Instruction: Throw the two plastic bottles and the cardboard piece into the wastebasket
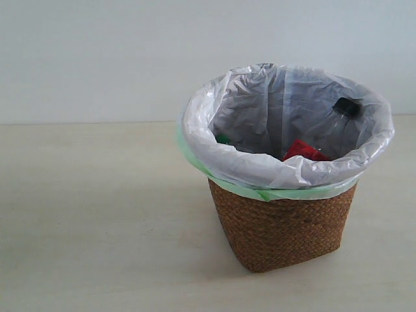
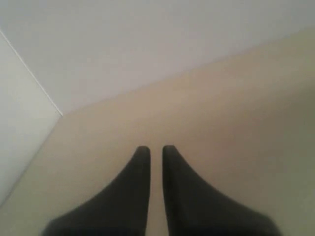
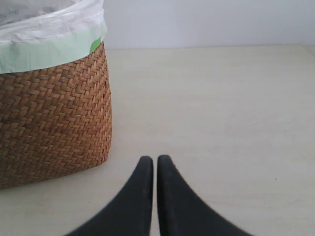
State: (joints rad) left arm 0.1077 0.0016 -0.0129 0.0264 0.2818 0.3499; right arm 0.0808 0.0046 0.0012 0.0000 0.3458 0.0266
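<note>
The wicker wastebasket (image 1: 286,227) stands right of centre on the table, lined with a white bag with a green edge. Inside it lies the slim bottle, its black cap (image 1: 346,107) against the far right wall and its red label (image 1: 304,151) lower down. A bit of green (image 1: 223,138) shows at the left inside wall, probably the other bottle's cap. The cardboard piece is hidden. Neither arm appears in the exterior view. My left gripper (image 2: 156,148) is shut with nothing in it over bare table. My right gripper (image 3: 155,159) is shut and empty, beside the wastebasket (image 3: 49,123).
A pale wall (image 1: 97,58) rises behind the light tabletop (image 1: 97,214). In the left wrist view a wall corner seam (image 2: 29,71) runs down to the table's far edge.
</note>
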